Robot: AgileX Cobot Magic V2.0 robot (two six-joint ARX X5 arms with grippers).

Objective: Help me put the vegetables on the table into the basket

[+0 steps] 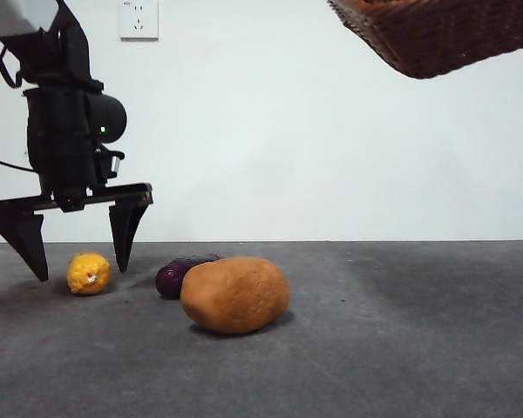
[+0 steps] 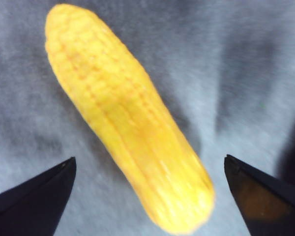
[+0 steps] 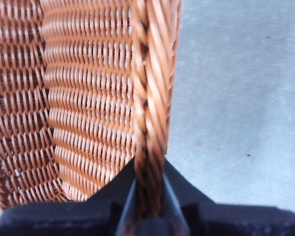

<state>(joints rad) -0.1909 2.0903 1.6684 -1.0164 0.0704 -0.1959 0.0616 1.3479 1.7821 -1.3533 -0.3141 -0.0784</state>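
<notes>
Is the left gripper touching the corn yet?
Apart. The left wrist view shows table between both open jaws of the left gripper and the corn.

So the corn (image 1: 88,273) lies on the table (image 1: 401,348) over at the left of the front view, with the left gripper (image 1: 80,248) hanging right over it, one jaw on each side and neither touching. Just right of the corn sits the eggplant (image 1: 176,273), and the potato (image 1: 235,294) is right up against it, nearer the camera and a bit further right. The basket (image 1: 440,33) is way up at the top right, well clear of the table, its rim pinched in the right gripper (image 3: 148,196).
</notes>
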